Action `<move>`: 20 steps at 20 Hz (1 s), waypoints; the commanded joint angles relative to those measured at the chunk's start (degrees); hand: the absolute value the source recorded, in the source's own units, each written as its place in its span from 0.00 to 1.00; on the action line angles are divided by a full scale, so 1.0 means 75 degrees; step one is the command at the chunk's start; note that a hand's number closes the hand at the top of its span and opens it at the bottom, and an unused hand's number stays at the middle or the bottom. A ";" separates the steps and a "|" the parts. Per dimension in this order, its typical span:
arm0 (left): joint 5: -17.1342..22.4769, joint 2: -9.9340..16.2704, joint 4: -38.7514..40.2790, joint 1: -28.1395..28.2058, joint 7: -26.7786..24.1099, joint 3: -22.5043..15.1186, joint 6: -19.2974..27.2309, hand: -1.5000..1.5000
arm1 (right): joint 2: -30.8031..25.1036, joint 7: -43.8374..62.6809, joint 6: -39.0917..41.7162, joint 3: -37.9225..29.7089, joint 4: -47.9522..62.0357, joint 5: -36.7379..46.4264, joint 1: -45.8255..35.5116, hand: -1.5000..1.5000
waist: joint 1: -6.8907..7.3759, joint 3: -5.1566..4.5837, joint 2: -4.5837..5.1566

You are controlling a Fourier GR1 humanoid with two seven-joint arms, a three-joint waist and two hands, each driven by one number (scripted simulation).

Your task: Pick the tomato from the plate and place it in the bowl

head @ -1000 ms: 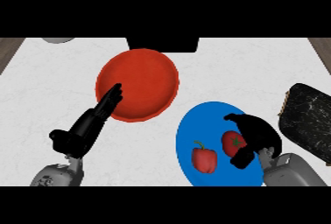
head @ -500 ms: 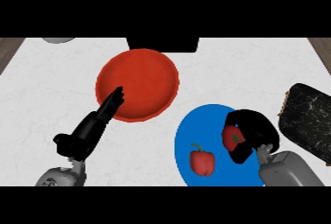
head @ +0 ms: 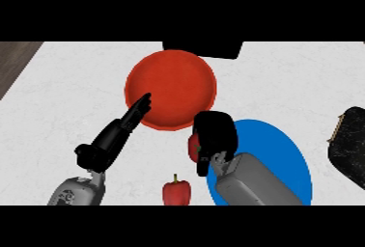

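The red bowl (head: 171,89) sits at the counter's middle back. The blue plate (head: 285,159) lies to its lower right. My right hand (head: 214,135) is curled round the tomato (head: 193,147), of which only a red sliver shows at the hand's left side. Hand and tomato are over the plate's left rim, just below the bowl's near edge. My left hand (head: 118,132) is open, its straight fingers pointing up at the bowl's left rim and reaching it.
A red bell pepper (head: 176,192) stands on the counter just left of the plate, near the lower edge. A dark marbled object (head: 349,144) lies at the right edge. A black item (head: 203,48) sits behind the bowl.
My right hand closed on the tomato and carried it left off the plate's middle toward the bowl. The pepper now shows left of the plate. The left hand stayed put.
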 commanded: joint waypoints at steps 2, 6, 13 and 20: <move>-0.0056 -0.0225 0.0129 -0.0346 0.0098 -0.0250 -0.0051 0.50 | 0.0467 0.1608 -0.0605 0.0630 0.0995 0.0679 -0.1583 1.00 | 0.0317 -0.0019 0.0020; -0.0040 -0.0205 0.0206 -0.0389 0.0132 -0.0229 -0.0095 0.50 | 0.0476 0.2290 -0.1229 0.0820 0.1390 0.0981 -0.2566 1.00 | 0.0400 -0.0012 -0.0023; -0.0045 -0.0270 0.0435 -0.0583 0.0157 -0.0233 -0.0127 0.50 | 0.0481 0.2723 -0.2686 0.0301 0.1566 0.1621 -0.4224 1.00 | 0.0475 -0.0008 0.0007; -0.0036 -0.0242 0.0413 -0.0494 0.0003 -0.0180 -0.0136 0.50 | 0.0481 0.3332 -0.3362 -0.0194 0.2358 0.1698 -0.5039 1.00 | 0.0354 -0.0013 0.0007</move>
